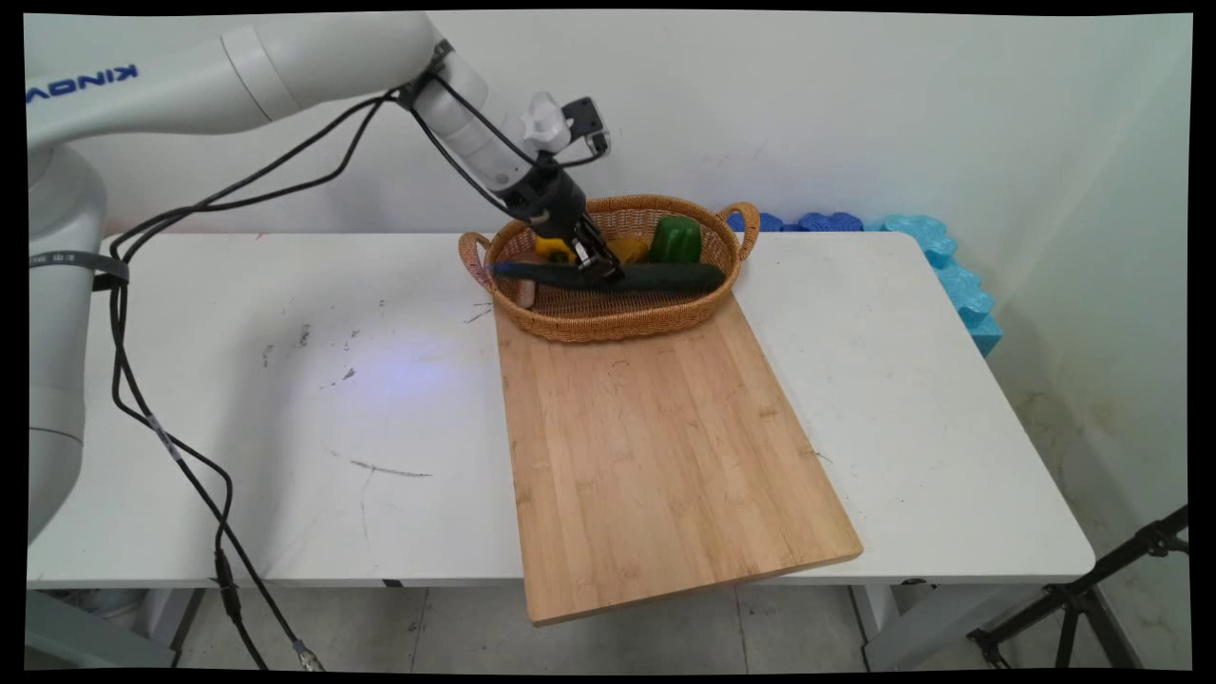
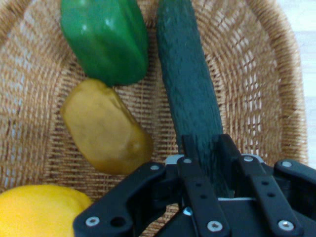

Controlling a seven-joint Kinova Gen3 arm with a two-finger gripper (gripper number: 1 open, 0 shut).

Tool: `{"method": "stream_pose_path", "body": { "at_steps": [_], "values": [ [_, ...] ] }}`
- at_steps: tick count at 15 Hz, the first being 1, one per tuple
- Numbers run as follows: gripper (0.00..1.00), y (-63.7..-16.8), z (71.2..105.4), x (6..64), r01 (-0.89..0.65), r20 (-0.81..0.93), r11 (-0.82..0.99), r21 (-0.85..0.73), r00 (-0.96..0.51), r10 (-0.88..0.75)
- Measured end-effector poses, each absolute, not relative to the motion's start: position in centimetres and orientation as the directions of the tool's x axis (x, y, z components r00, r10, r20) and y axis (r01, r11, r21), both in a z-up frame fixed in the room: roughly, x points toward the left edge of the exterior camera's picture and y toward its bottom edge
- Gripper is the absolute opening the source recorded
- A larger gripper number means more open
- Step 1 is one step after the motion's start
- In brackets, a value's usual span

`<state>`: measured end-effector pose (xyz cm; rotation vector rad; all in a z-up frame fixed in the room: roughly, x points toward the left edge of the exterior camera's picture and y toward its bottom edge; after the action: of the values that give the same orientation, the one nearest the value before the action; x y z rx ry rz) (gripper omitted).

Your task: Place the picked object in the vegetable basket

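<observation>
Wicker basket [image 1: 608, 323] at the cutting board's [image 1: 655, 446] far end holds your cucumber [image 2: 190, 94]; the fingers [image 2: 190, 148] pinch it mid-length, one each side, so it balances, clear of the green pepper [image 2: 106, 37] and yellow produce [image 2: 106, 131] beside it.

Dark green cucumber [image 2: 190, 89] lengthwise in basket [image 1: 608, 323]

Dark green cucumber [image 2: 190, 84] with a bumpy, pebbled skin. Glossy bright green pepper [image 2: 106, 39]. Dull mustard-yellow potato-ish lump [image 2: 106, 128], plus a brighter yellow lemon [image 2: 39, 210]. Tan wicker basket [image 1: 617, 323], tight woven pattern. Pale bamboo board [image 1: 655, 446], streaky grain. Black gripper [image 2: 207, 148]. Scuffed white table [image 1: 285, 380].
</observation>
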<state>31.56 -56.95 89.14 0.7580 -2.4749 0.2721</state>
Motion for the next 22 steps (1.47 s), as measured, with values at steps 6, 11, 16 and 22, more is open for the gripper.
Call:
{"method": "stream_pose_path", "body": {
  "at_steps": [6,11,16,22],
  "values": [
    [0.00,-55.6,93.6,32.2,-0.534,0.594,0.844,-0.044,-0.693,-0.407],
    [0.00,-53.9,97.2,33.1,-0.499,0.630,0.865,-0.047,-0.687,-0.362],
    [0.00,-52.3,100.1,33.5,-0.473,0.663,0.880,-0.045,-0.673,-0.328],
    [0.00,-49.5,101.5,33.3,-0.476,0.698,0.879,0.005,-0.628,-0.344]
  ]
}}
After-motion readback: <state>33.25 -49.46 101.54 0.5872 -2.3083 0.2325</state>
